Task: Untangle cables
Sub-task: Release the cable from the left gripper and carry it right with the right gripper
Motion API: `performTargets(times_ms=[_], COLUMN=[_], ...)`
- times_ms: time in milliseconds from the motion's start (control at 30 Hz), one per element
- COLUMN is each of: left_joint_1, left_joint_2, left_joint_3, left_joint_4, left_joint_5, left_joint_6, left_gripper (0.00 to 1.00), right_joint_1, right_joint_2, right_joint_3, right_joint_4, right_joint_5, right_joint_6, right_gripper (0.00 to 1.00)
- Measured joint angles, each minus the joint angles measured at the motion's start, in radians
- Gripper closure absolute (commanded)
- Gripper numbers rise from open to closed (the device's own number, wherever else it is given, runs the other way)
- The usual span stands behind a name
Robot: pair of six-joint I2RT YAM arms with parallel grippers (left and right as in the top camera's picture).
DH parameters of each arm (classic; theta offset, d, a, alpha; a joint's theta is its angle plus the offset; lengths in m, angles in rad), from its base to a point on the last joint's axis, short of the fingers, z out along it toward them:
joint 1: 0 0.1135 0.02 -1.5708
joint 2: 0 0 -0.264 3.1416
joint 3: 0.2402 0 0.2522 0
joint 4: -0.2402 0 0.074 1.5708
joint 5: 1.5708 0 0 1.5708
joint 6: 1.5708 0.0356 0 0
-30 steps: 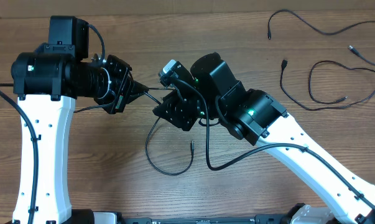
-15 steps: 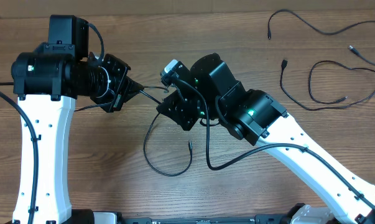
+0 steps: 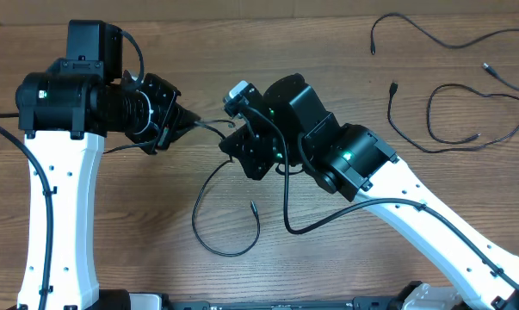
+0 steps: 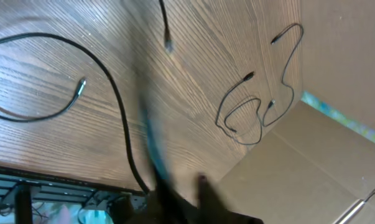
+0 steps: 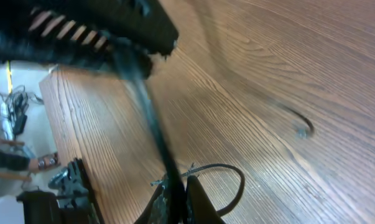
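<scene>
Where the two arms meet above the wooden surface (image 3: pixel 139 237), the left claw (image 3: pixel 180 120) points right along a thin black cable (image 3: pixel 206 127). Its wrist view is badly blurred, so I cannot tell whether it is clenched or released. The right claw (image 3: pixel 233 135) is clenched on that cable, whose slack drops into a wide loop hanging above the surface. Farther right, the other cables (image 3: pixel 392 88) lie loose, well apart.
</scene>
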Motion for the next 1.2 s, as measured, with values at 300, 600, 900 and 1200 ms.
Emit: performTargets(times_ms=[300,600,900,1200], left_joint_1=[-0.002,-0.002,-0.002,-0.002], left_joint_2=[-0.001,-0.002,-0.002,-0.002], left_joint_3=[0.000,0.000,0.000,0.000], left_joint_4=[-0.012,-0.014,-0.014,-0.015], left_joint_5=[-0.080,-0.119,-0.170,-0.177], left_joint_6=[0.184,0.357,0.374,0.405], left_gripper=[0.00,0.00,0.00,0.00], right_joint_1=[-0.018,-0.150,-0.246,-0.344], right_joint_2=[-0.024,-0.161,-0.254,-0.262], right_joint_3=[0.081,0.261,0.336,0.340], right_joint_4=[-0.071,-0.283,-0.443,-0.723], right_joint_5=[0.231,0.342,0.324,0.557], right_joint_6=[0.142,0.238,0.349,0.485], right_gripper=[0.96,0.96,0.96,0.96])
